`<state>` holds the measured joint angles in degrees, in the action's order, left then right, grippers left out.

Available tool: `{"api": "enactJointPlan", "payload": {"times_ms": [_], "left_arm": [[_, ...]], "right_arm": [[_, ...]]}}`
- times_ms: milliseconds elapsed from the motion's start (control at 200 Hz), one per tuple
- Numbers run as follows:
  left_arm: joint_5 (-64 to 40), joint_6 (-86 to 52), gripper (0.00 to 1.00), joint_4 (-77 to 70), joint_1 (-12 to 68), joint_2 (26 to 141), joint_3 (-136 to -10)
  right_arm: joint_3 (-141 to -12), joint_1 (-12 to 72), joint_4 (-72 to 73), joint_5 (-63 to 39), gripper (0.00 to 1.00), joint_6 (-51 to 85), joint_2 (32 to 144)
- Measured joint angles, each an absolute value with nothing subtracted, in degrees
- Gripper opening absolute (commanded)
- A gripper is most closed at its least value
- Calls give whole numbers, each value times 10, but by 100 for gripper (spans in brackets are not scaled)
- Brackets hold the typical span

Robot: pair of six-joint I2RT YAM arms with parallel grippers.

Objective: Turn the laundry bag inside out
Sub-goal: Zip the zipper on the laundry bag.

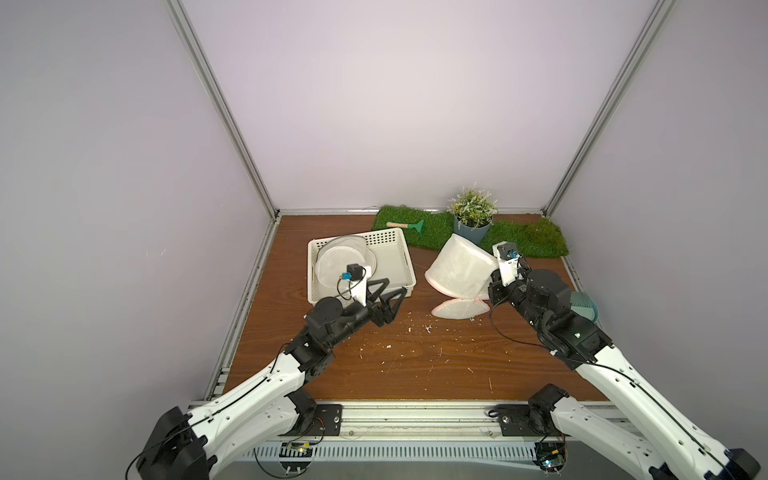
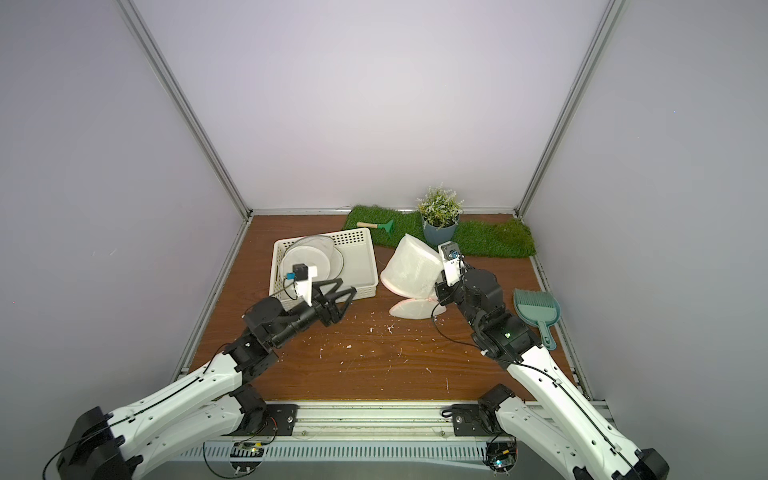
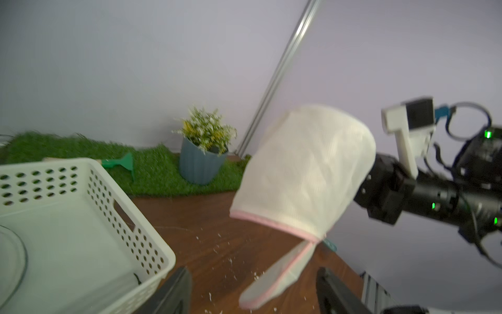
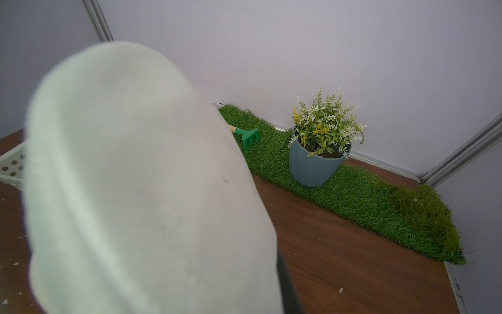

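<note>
The laundry bag [image 1: 457,266] [image 2: 409,268] is a white mesh cylinder with a pink rim, lifted and tilted at the table's middle right. Its mouth faces down toward the table, and its round pink-edged flap [image 1: 457,309] [image 3: 274,280] hangs above the wood. My right gripper [image 1: 492,289] [image 2: 438,291] is shut on the bag's wall at the right side. The bag [image 4: 135,190] hides its jaws apart from one dark finger [image 4: 288,288]. My left gripper [image 1: 395,286] [image 2: 348,286] [image 3: 252,296] stands open and holds nothing, left of the bag [image 3: 304,168] by the basket's front corner.
A white perforated basket [image 1: 399,245] [image 3: 114,195] at the back left holds round white mesh pieces [image 1: 345,262]. A grass mat [image 1: 519,239] along the back wall carries a potted plant [image 1: 471,228] and a green rake [image 1: 409,225]. A teal dustpan [image 2: 536,307] lies at the right edge. White crumbs [image 1: 415,328] dot the wood.
</note>
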<state>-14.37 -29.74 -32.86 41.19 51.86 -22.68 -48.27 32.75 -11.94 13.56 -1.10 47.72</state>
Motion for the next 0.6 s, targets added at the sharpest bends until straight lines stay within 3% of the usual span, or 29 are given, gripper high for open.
{"api": "enactJointPlan", "payload": {"times_ms": [210,600], "left_arm": [[-232,-256,79,-441,432,629,-213],[-345,-154,81,-556,476,807,-333]], "right_arm": [[-492,338,-140,131,0,-4,481],[-499,352,-145,114,0,2,492]]}}
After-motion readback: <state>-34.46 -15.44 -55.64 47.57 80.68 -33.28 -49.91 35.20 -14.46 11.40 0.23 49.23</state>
